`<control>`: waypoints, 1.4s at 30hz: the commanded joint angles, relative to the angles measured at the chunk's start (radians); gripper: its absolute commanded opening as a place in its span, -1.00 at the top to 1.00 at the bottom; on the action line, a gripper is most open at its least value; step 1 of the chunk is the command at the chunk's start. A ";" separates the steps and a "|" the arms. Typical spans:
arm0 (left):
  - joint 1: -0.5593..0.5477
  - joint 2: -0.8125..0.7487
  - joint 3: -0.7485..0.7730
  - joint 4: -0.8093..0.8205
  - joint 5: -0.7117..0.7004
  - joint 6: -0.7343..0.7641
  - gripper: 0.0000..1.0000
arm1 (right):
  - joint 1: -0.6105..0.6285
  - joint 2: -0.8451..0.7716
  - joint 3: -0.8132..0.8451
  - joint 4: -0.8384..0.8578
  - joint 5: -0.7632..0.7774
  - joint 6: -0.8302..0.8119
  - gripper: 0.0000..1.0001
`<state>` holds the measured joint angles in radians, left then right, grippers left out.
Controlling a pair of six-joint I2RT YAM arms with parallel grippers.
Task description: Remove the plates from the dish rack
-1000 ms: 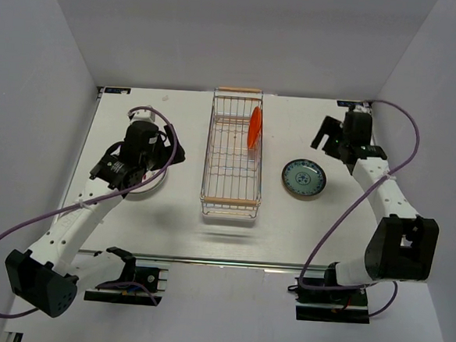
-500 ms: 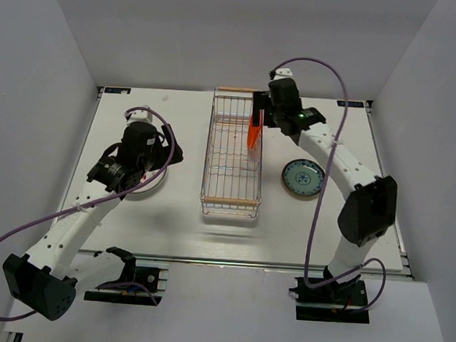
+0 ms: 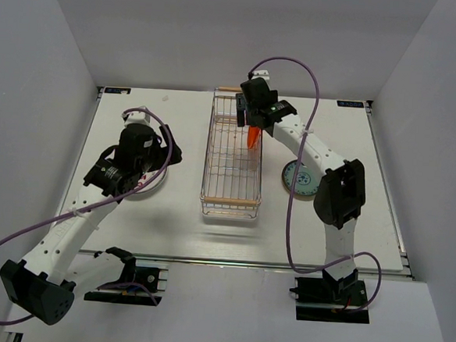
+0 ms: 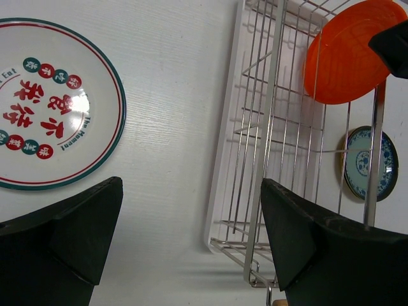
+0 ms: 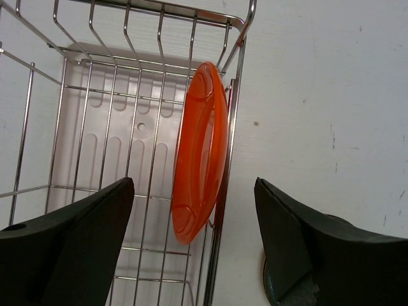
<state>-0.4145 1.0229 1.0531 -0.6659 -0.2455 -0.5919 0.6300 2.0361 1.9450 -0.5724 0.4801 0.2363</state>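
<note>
One orange-red plate (image 5: 204, 153) stands on edge in the far right part of the silver wire dish rack (image 3: 233, 160), leaning on the rack's right wall (image 5: 226, 191). My right gripper (image 5: 192, 185) hangs open just above it, one finger on each side, touching nothing. A white plate with red marks (image 4: 51, 102) lies flat on the table left of the rack. My left gripper (image 4: 191, 185) is open above the table between that plate and the rack's near left corner (image 4: 220, 236). A blue-patterned plate (image 3: 299, 182) lies right of the rack, partly under the right arm.
The rack has a light wooden handle (image 3: 230, 202) at its near end and holds nothing else. The right arm (image 3: 315, 154) stretches across the table's right half over the blue plate. Grey walls close in the table on three sides.
The right arm has swung from the table's far right corner to over the rack's far end, above the orange-red plate. The left arm has barely moved.
</note>
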 commanded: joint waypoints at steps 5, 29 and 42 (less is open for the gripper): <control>-0.003 -0.026 -0.024 0.014 0.022 -0.005 -0.96 | 0.011 0.042 0.078 -0.011 0.038 0.020 -0.48; -0.003 -0.024 -0.024 0.005 0.017 -0.013 -0.96 | 0.010 0.064 0.100 -0.030 0.143 0.034 0.75; -0.003 -0.020 -0.019 0.002 0.002 -0.019 -0.96 | 0.016 -0.034 0.111 0.052 0.157 -0.015 1.00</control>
<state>-0.4145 1.0199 1.0256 -0.6628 -0.2283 -0.6029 0.6376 2.0956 2.0068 -0.6075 0.6094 0.2470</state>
